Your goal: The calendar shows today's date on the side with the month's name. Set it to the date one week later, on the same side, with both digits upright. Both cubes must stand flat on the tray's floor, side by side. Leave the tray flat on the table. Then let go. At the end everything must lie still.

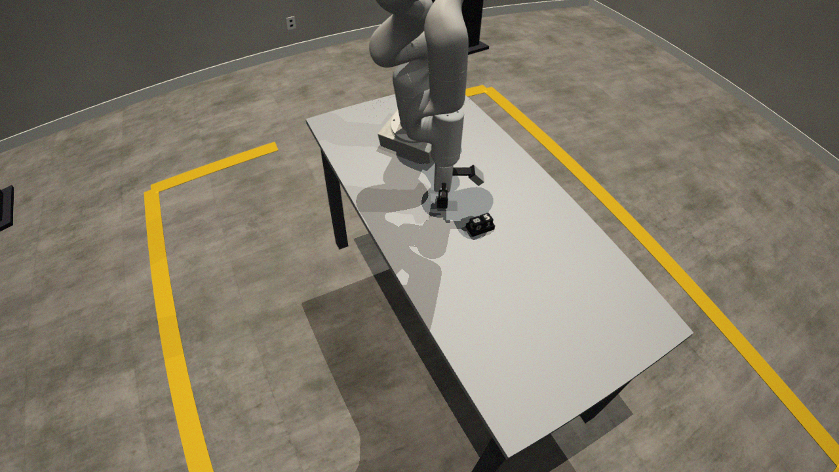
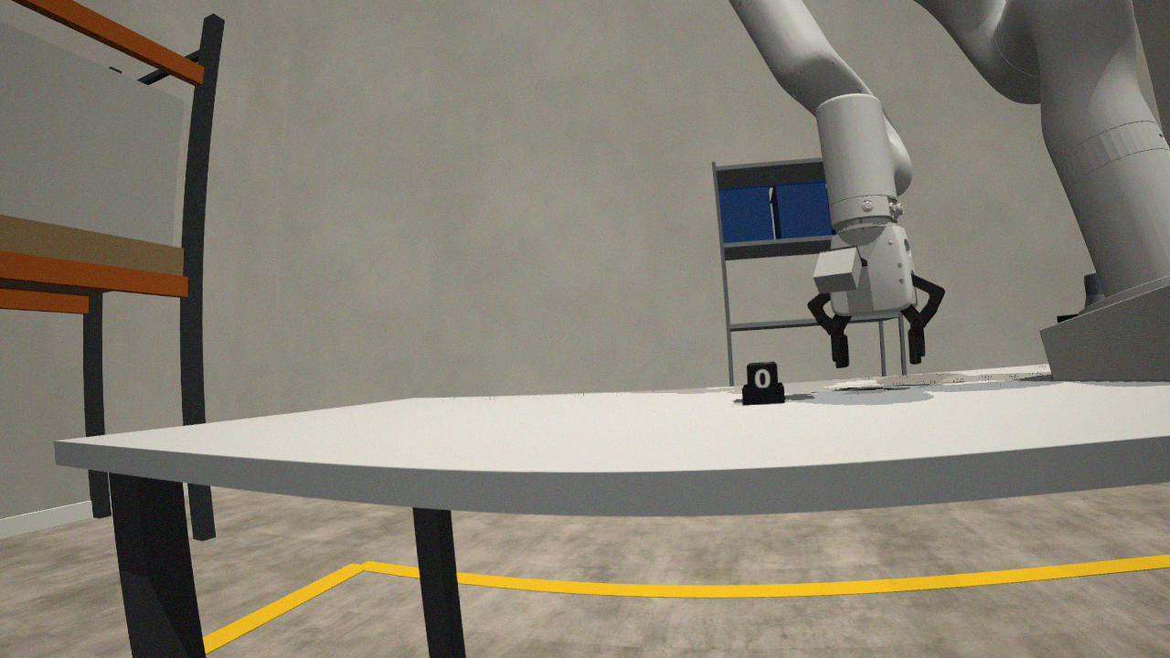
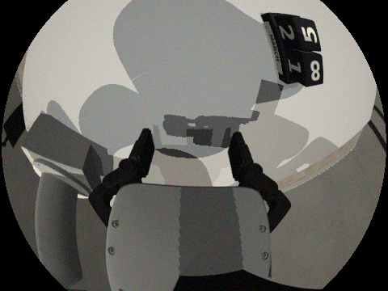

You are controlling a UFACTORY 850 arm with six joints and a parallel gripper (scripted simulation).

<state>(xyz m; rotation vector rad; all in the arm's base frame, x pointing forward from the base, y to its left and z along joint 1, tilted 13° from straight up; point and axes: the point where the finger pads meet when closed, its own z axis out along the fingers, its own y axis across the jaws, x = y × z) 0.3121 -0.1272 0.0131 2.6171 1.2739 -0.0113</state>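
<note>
The calendar is a small black tray (image 1: 477, 233) (image 2: 762, 399) holding two black cubes (image 1: 482, 221) (image 3: 300, 54) side by side on the white table (image 1: 527, 305). In the wrist view the cubes show 2 and 1 on the tray's long side and 5 and 8 on top. In the exterior view the near cube (image 2: 762, 376) shows a 0 on its end. My gripper (image 1: 438, 209) (image 2: 877, 358) (image 3: 191, 140) is open and empty. It points down, a little above the table, beside the calendar and apart from it, on the robot-base side.
The robot's base (image 1: 403, 142) (image 2: 1104, 335) stands on the table's far end. Only the calendar lies on the table near the arm. The table's left edge is well away from the gripper. A shelf with blue boxes (image 2: 769, 211) stands behind.
</note>
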